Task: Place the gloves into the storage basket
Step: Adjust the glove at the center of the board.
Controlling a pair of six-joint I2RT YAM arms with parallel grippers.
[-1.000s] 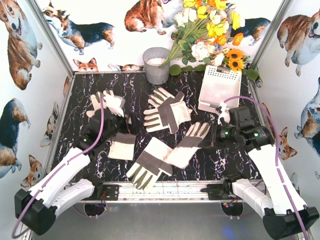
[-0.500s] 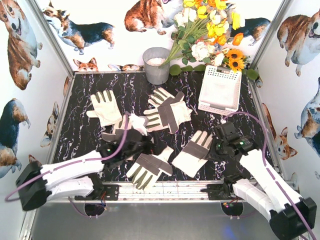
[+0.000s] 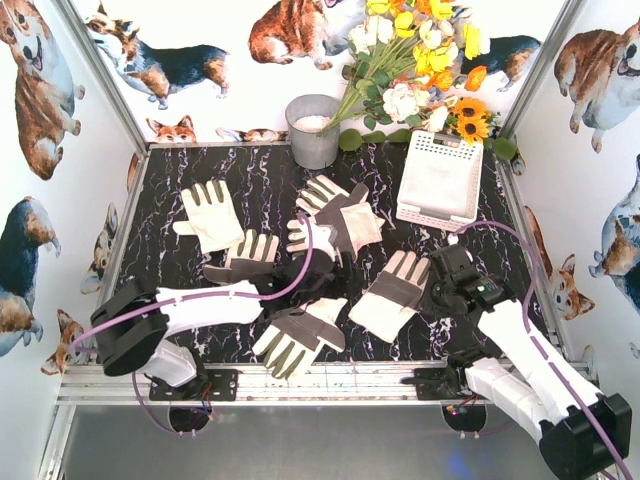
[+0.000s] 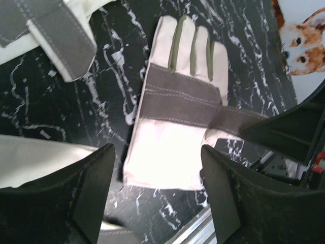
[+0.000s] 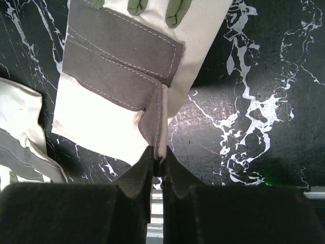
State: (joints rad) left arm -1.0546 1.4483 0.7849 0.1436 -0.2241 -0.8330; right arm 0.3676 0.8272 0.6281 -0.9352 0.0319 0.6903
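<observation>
Several cream-white gloves with grey patches lie on the black marble table (image 3: 170, 290). My right gripper (image 3: 432, 292) is shut on the thumb-side fold of one glove (image 3: 390, 293); in the right wrist view its jaws (image 5: 161, 157) pinch that fold of the glove (image 5: 117, 66). My left gripper (image 3: 322, 288) is open and empty, just left of this glove; the glove's cuff (image 4: 172, 152) lies between its fingers (image 4: 96, 188). Other gloves lie far left (image 3: 210, 213), left of centre (image 3: 250, 255), crossed at centre (image 3: 335, 225) and near the front (image 3: 298, 335). The white perforated storage basket (image 3: 440, 180) stands at the back right.
A grey metal bucket (image 3: 313, 130) stands at the back centre, with artificial flowers (image 3: 420, 70) beside it. Corgi-printed walls enclose the table. A metal rail (image 3: 320, 385) runs along the front edge. The right gripper's body (image 4: 289, 127) shows in the left wrist view.
My left arm left the far-left glove lying flat and swung right to the table's centre, open. My right gripper kept its hold and shifted its glove slightly.
</observation>
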